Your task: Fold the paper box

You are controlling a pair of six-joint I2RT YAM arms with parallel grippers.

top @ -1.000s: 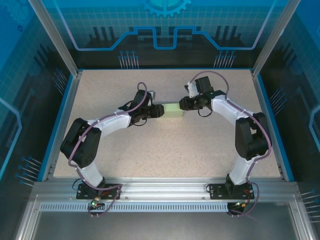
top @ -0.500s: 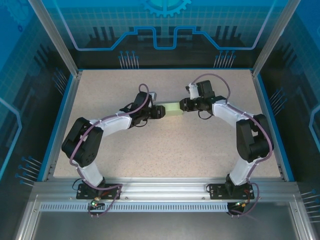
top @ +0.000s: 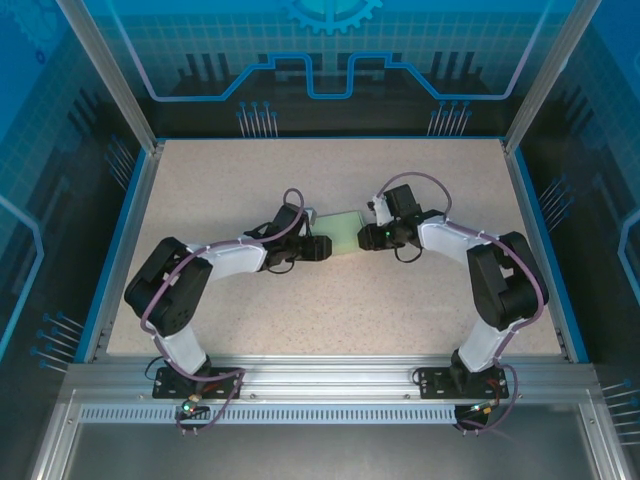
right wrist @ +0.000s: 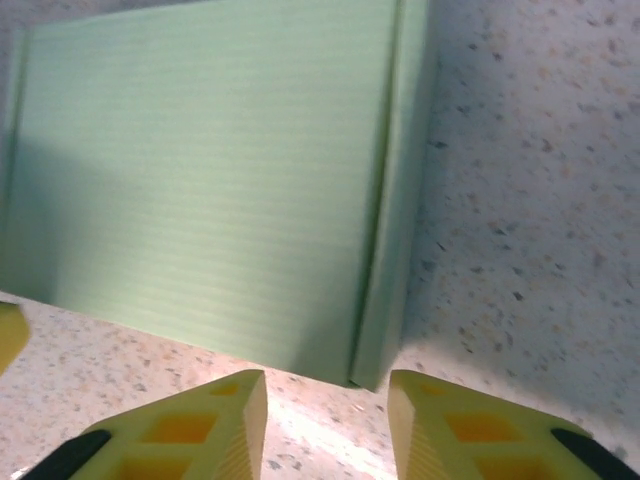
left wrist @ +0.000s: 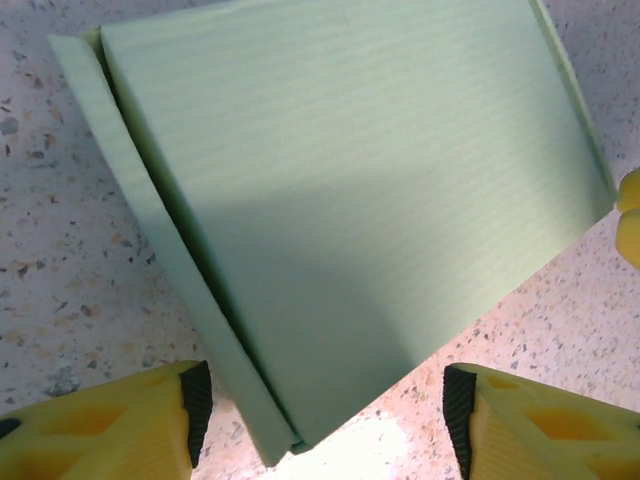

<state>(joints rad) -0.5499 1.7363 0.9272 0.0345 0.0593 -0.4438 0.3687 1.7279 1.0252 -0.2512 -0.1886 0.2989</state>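
The paper box [top: 343, 231] is a pale mint-green closed flat box lying on the speckled table between the two arms. In the left wrist view the paper box [left wrist: 340, 190] has one corner reaching between the pads [left wrist: 196, 405] of my left gripper [left wrist: 325, 410], which is open and not touching it. In the right wrist view the paper box [right wrist: 210, 180] ends just ahead of my right gripper [right wrist: 325, 400], also open with bare table between its fingers. From above, the left gripper [top: 322, 247] is at the box's near-left corner and the right gripper [top: 368, 237] at its right end.
The speckled table [top: 330, 310] is bordered by a blue rim [top: 118, 245] on the left and right, with slanted metal posts [top: 110, 75] at the back corners. Open surface lies in front of and behind the box.
Both grippers have opened wider and drawn back toward the near side. The box, earlier pressed between them, now lies free on the table, slightly nearer.
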